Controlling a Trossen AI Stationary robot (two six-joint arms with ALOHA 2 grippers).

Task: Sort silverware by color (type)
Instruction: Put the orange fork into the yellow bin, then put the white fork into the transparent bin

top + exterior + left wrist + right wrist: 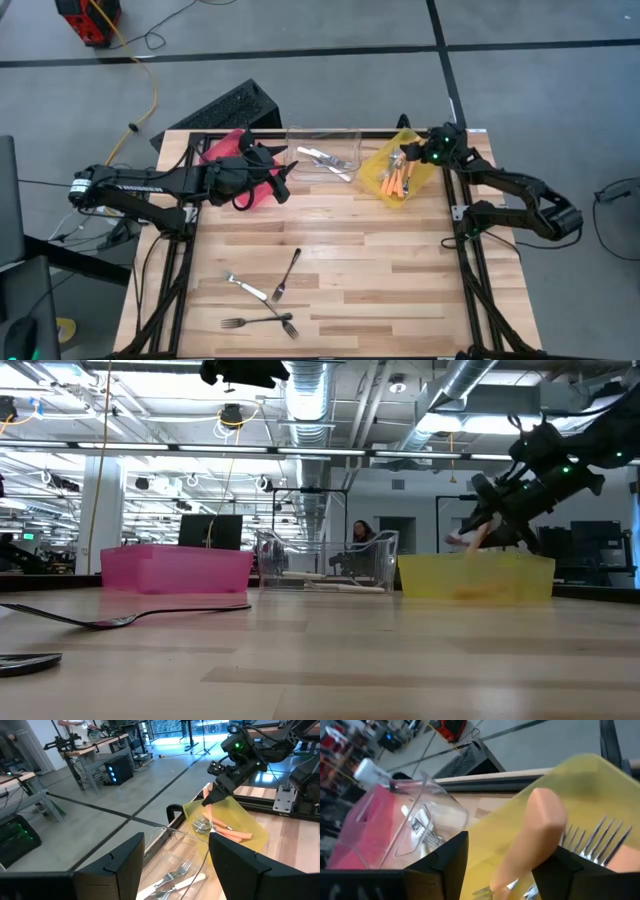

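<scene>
Right gripper (414,152) over yellow bin (378,165), fingers apart, orange-handled fork (530,840) between them, grip not discernible. Left gripper (284,180) beside red bin (222,147), fingers wide, empty. Silver forks (322,161) in clear bin (322,133); dark forks (268,299) on bench (380,270).

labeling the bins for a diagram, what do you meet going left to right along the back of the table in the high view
left gripper over the red bin → clear bin with silver forks → yellow bin with orange-handled forks → right gripper, jaws open
</scene>
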